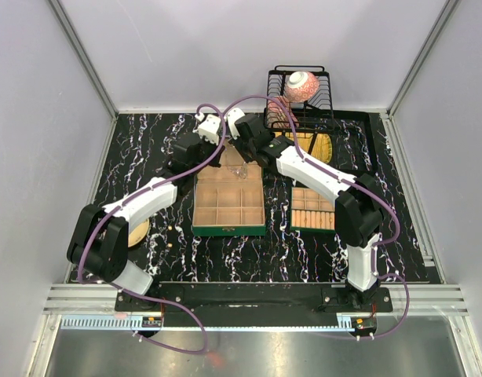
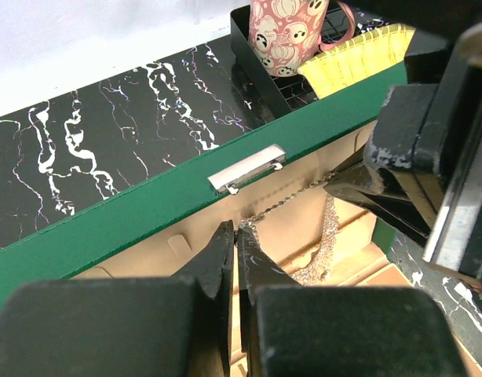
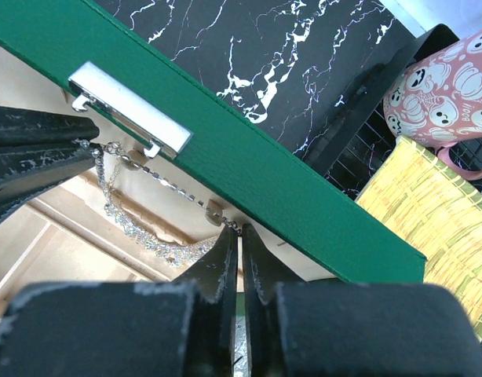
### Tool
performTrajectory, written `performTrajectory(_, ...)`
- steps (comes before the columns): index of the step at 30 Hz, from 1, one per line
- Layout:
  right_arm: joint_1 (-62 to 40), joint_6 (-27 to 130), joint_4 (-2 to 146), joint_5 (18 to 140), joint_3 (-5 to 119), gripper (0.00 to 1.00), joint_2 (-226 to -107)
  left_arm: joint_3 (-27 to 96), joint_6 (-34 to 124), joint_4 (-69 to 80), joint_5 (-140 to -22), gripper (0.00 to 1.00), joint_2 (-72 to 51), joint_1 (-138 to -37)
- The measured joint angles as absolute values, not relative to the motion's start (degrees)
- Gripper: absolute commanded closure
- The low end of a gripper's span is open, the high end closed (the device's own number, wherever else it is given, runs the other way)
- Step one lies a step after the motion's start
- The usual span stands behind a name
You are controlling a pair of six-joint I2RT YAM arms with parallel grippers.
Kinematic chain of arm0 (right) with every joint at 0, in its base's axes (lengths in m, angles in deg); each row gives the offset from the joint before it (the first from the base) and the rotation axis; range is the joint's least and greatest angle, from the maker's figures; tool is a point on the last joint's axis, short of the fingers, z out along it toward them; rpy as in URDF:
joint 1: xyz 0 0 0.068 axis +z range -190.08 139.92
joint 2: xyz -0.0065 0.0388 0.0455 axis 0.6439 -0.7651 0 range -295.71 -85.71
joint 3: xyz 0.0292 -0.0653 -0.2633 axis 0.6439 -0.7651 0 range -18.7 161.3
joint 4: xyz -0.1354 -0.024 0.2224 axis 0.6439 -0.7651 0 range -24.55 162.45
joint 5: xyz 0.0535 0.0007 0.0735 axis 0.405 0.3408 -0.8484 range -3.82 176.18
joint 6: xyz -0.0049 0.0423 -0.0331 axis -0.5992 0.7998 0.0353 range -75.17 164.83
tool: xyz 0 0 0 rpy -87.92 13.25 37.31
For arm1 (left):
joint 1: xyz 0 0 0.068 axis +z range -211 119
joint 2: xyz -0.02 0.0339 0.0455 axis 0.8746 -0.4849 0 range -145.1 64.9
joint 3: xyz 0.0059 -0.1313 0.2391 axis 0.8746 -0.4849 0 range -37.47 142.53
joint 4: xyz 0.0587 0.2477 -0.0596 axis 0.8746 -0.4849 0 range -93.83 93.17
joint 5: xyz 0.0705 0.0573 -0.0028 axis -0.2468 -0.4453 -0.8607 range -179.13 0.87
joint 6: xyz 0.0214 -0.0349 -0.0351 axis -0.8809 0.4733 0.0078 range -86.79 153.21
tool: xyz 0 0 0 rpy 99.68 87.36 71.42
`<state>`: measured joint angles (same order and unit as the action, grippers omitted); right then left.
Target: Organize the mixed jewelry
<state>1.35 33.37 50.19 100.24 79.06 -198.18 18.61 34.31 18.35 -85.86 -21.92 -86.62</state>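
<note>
A silvery necklace (image 2: 326,236) with a thin chain and a sparkly middle part hangs over the far compartments of the large green box (image 1: 228,230). My left gripper (image 2: 239,229) is shut on one end of its chain. My right gripper (image 3: 240,229) is shut on the other end, just under the box's raised lid (image 3: 249,169). The chain (image 3: 158,174) is stretched between the two grippers and the sparkly part (image 3: 143,234) sags below. In the top view both grippers, left (image 1: 224,157) and right (image 1: 246,155), meet at the box's far side, with the necklace (image 1: 239,170) between them.
The lid has a silver clasp (image 2: 247,168). A second green box (image 1: 312,210) stands to the right. To the left is a round gold plate (image 1: 315,146), and behind is a black wire rack (image 1: 301,106) holding a pink mug (image 2: 288,31). A few tiny pieces (image 1: 168,228) lie left of the large box.
</note>
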Motion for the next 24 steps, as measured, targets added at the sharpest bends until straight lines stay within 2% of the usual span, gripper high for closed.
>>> performTrajectory(9,1.15,33.04,49.66,100.72,78.99,0.75,-198.2,18.39,34.4,16.56,-87.28,0.94,-22.32,-85.4)
performTrajectory(12,1.15,33.02,49.64,100.75,78.97,0.74,-198.2,18.15,34.46,15.6,-87.67,0.89,-22.6,-85.09)
performTrajectory(17,1.15,33.02,49.82,100.75,78.67,0.74,-198.18,18.15,34.51,15.29,-87.91,0.71,-22.62,-85.12)
performTrajectory(20,1.15,33.02,49.86,100.75,78.21,0.73,-198.16,18.15,34.6,15.25,-87.83,0.66,-22.62,-85.12)
performTrajectory(24,1.15,33.02,49.86,100.72,77.25,0.73,-197.94,18.15,34.77,15.03,-87.83,0.64,-22.62,-85.12)
